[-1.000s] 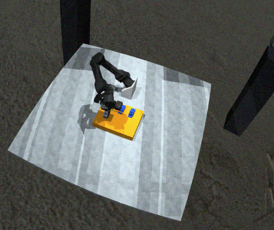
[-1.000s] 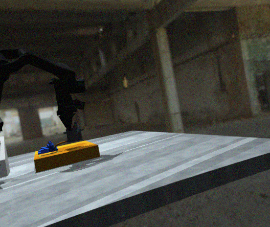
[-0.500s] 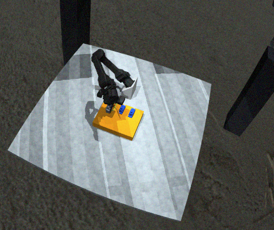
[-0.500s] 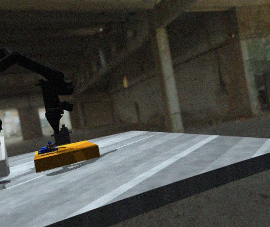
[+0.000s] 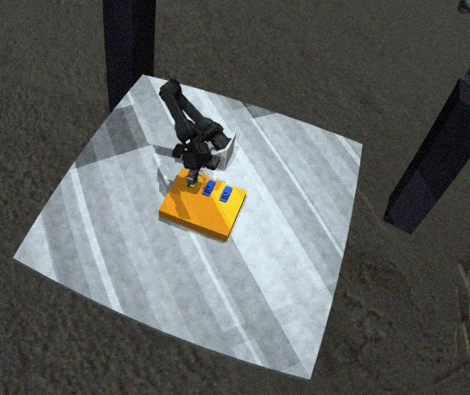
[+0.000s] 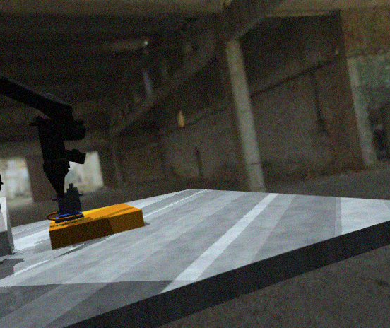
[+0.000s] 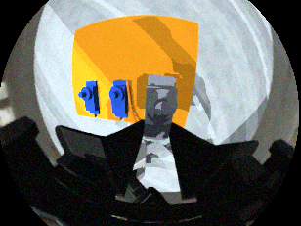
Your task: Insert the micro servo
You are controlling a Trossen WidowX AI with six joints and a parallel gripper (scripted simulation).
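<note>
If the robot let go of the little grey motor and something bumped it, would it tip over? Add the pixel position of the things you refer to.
It might: the grey servo (image 5: 192, 177) (image 6: 70, 201) (image 7: 160, 109) looks taller than it is wide. Its hard-looking, boxy body probably wouldn't squash or roll. The thin orange cable (image 5: 204, 178) (image 6: 50, 215) looks floppy, since it curves.
</note>
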